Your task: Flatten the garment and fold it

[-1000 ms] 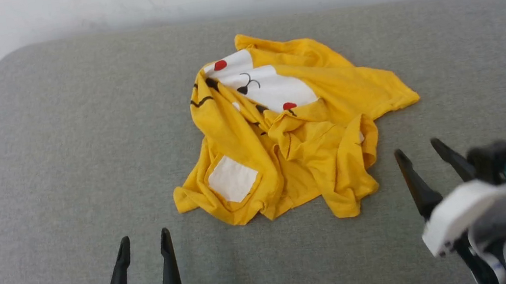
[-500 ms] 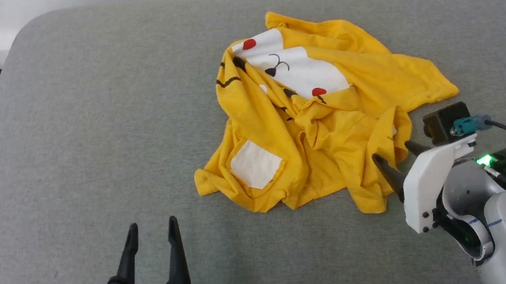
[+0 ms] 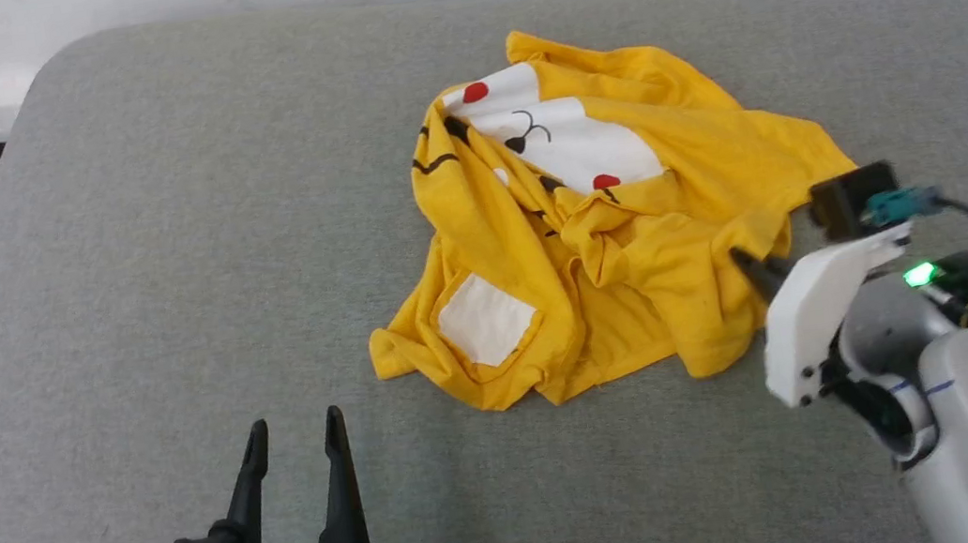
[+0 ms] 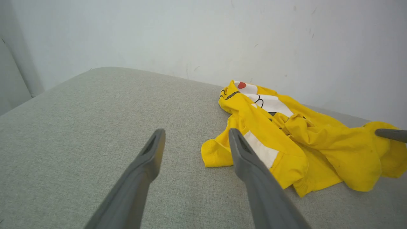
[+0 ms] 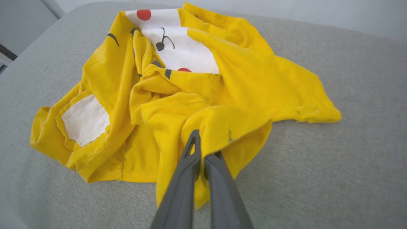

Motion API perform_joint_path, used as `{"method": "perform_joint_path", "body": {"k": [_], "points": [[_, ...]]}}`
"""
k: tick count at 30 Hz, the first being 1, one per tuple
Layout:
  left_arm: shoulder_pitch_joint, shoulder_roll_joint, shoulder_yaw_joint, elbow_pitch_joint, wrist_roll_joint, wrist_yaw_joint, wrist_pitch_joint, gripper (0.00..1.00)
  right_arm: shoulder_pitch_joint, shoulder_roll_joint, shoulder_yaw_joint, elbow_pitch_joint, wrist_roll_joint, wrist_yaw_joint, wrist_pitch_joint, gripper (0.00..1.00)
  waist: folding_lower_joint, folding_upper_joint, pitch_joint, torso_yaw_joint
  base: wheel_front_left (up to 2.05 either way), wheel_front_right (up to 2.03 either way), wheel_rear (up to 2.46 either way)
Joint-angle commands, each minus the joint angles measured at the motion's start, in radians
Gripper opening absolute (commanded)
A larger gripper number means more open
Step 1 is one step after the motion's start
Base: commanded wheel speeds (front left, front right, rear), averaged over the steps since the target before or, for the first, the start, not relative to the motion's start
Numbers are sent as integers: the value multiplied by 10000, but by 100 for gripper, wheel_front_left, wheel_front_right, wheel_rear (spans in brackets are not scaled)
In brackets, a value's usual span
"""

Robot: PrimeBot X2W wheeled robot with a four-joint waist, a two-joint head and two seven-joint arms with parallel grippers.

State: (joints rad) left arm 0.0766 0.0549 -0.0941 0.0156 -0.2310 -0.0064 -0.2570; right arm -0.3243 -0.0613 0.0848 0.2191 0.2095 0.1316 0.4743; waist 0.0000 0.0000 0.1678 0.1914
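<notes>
My right claw (image 5: 203, 148) is pinched tight on a fold at the near right edge of the garment (image 3: 489, 242), which lies crumpled mid-way across the grey cushion (image 3: 160, 260). My left claw (image 3: 296, 421) hangs spread wide at the near left, apart from the cloth. On the head camera the right claw's tips sink into yellow folds. Creases swallow half the face print (image 3: 561, 147).

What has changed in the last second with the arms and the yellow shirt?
The right gripper reached forward to the garment, closed on its near right fold and bunched that fold in slightly. The left gripper stayed open and apart from it; the rest of the garment lies crumpled as before.
</notes>
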Motion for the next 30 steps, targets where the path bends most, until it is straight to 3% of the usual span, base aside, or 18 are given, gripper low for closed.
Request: {"method": "perform_joint_path", "body": {"k": [1, 5, 9, 14, 16, 17, 22, 30], "points": [[-39, -46, 32, -3, -87, 79, -47, 100, -218, -140, -264, -216, 102, -9, 21, 0, 0, 0, -114, -258, 0, 0, 0], [-25, -46, 15, -15, -134, 100, -47, 100, -94, -528, -1412, -746, 189, -9, 394, 0, 0, 0, -161, -452, 0, 0, 0], [33, -46, 64, -13, -195, 101, -47, 100, 696, -862, -3341, -1343, 75, -9, 872, 0, 0, 0, -185, -549, 0, 0, 0], [125, -46, 86, 65, -229, 59, -47, 100, 1726, -275, -6631, -1536, -344, -9, 1006, 0, 0, 0, -196, -569, 0, 0, 0], [138, -46, 120, 82, -226, 53, -47, 100, 1901, -91, -7544, -1377, -736, -9, 878, 59, 0, 0, -203, -594, 0, 0, 0], [140, -46, 128, 89, -211, 48, -47, 100, 1926, -21, -7883, -1266, -829, -9, 712, 100, 0, 0, -211, -611, 0, 0, 0], [164, -47, 200, 137, -83, -11, -47, 100, 1716, 99, -7867, -861, -786, -9, 28, 100, 0, 0, -295, -745, 0, 0, 0], [181, -47, 135, 229, -53, -63, -47, 100, 1418, 107, -6201, -1467, -187, -9, -132, 100, 0, 0, -433, -772, 0, 0, 0]]}}
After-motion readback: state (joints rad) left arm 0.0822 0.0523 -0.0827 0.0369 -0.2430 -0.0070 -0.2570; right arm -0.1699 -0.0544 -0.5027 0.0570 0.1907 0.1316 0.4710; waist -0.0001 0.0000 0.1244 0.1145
